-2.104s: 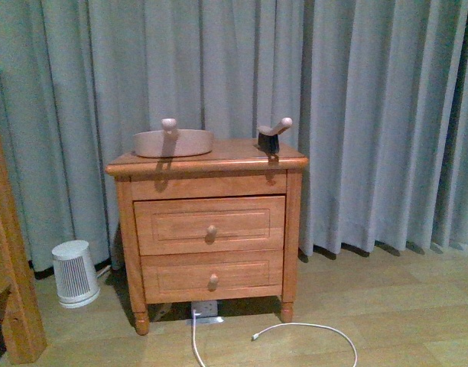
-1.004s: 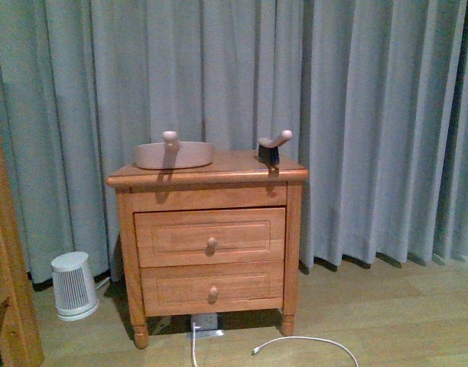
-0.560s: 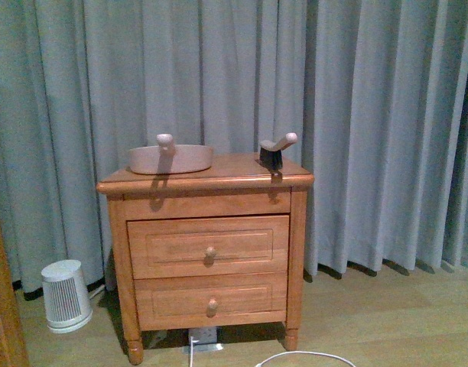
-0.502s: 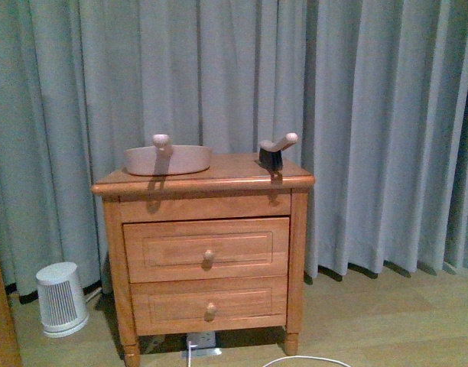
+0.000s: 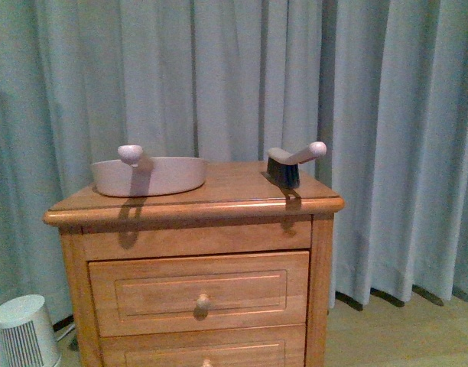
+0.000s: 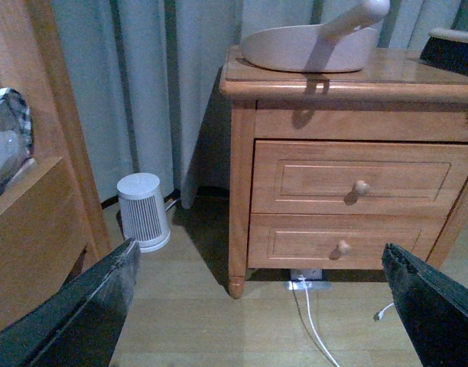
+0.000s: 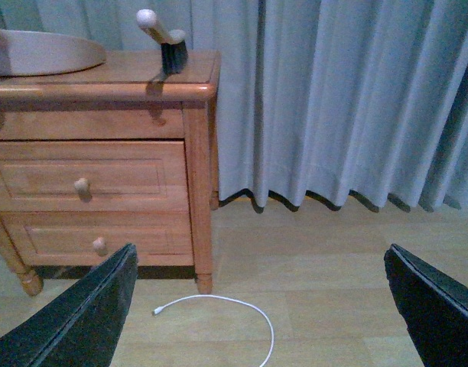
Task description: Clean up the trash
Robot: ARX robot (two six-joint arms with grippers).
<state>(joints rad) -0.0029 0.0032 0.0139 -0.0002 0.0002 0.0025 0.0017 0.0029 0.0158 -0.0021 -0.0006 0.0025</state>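
Centre of the front view: wooden nightstand [image 5: 234, 186], two drawers, against a grey curtain [image 5: 387, 115]. On its top, left: pink dustpan [image 5: 150, 176], handle toward the viewer. On its top, right, well apart from the pan: small brush [image 5: 289, 164], bristles down, handle angled up to the right. Lower left corner: white ribbed heater [image 5: 20, 332] on the floor. No arm in this view.

Left wrist view: left gripper [image 6: 258, 246] spread wide, dark fingers [image 6: 89, 313] at the two lower corners, nothing between them. Nightstand [image 6: 242, 191] ahead, dustpan [image 6: 307, 47] at top, brush [image 6: 448, 50] cut off at the upper right edge. Heater [image 6: 142, 210] on the floor left of the stand; white cable [image 6: 314, 329] trailing from under it.

Right wrist view: right gripper [image 7: 259, 250] likewise spread, fingers [image 7: 433, 306] apart, holding nothing. Nightstand [image 7: 196, 153] at left, brush [image 7: 164, 38] near its corner, cable [image 7: 226, 308] looped on the wood floor [image 7: 333, 252].

Paper wad: seen in no view; cannot tell where it lies.
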